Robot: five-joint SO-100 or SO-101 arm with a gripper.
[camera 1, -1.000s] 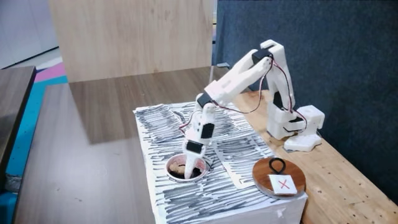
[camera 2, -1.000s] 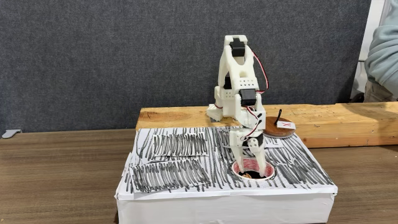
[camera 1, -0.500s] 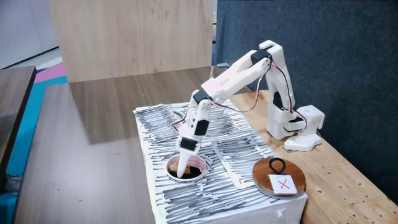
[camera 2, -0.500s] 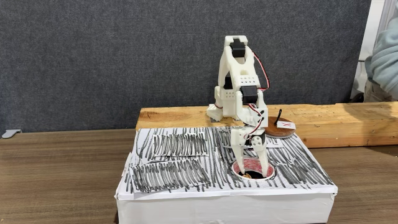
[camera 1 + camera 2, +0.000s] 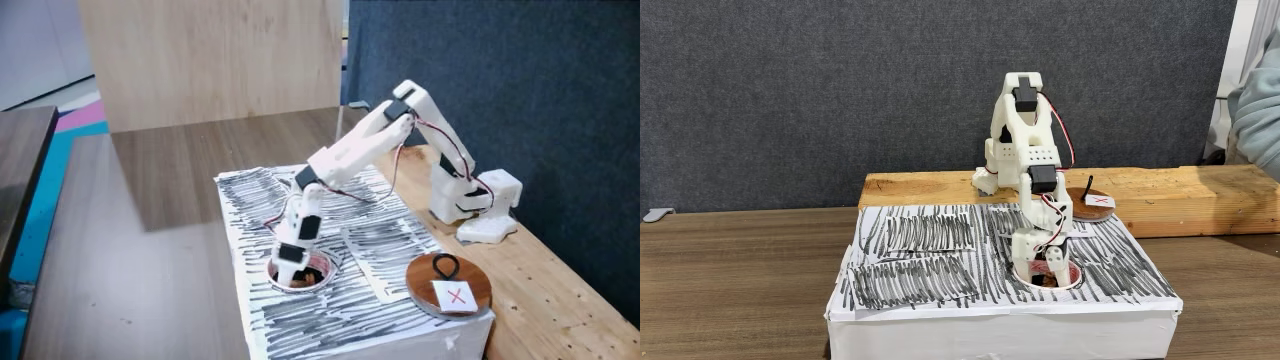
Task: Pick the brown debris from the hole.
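Nearest the camera in a fixed view, the white box carries a top sheet of black-and-white streaked paper. The hole opens in that sheet near the box's front edge, shown by its pale rim. The gripper reaches down into the hole; its fingers stand slightly apart at the mouth, but whether they close on anything below the rim cannot be told. A small brown patch, taken to be the brown debris, shows inside the hole between the fingertips, low against the front rim. In a fixed view from the side, the gripper enters the hole at its left part, and brown debris shows just right of the fingers.

Judged by its lumpy, wrinkled look, the debris is probably light, somewhat soft and rough rather than slippery; a pinch across its widest part should hold, though a crumbly clump could shed pieces.

Behind the hole, on the box's far corner, lies a wooden disc bearing a red X card. Farther back, the arm's base stands on a wooden plank. A person's sleeve shows beyond the plank's right end.
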